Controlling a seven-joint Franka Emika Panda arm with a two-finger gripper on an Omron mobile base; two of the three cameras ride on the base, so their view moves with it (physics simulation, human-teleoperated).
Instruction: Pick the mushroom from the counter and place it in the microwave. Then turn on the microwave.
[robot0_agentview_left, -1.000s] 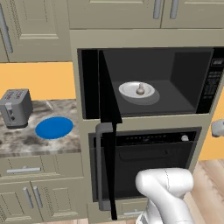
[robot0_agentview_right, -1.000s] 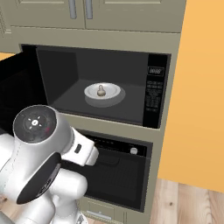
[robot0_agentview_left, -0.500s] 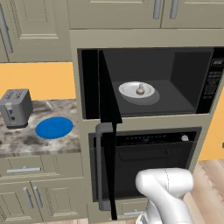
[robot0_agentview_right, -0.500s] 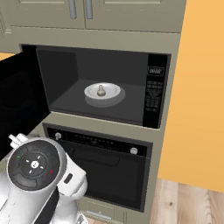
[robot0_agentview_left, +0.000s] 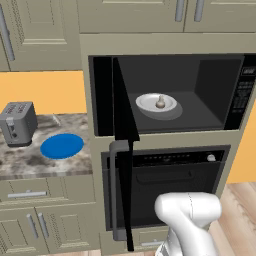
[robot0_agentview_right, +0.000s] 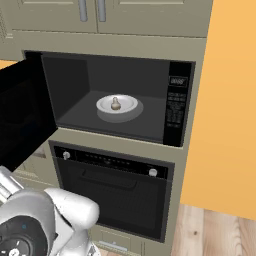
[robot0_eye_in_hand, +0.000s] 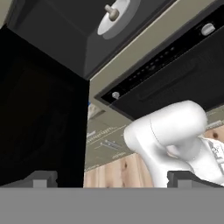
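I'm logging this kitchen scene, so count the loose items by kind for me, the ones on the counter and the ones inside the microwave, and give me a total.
Mushroom: 1, on the white dish in the microwave
White dish: 1
Toaster: 1, on the counter
Blue plate: 1, on the counter
Total: 4

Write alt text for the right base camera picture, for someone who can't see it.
A small tan mushroom sits on the white turntable plate inside the built-in black microwave, whose door hangs open to the left. A black oven sits below, and the robot's white arm fills the lower left.
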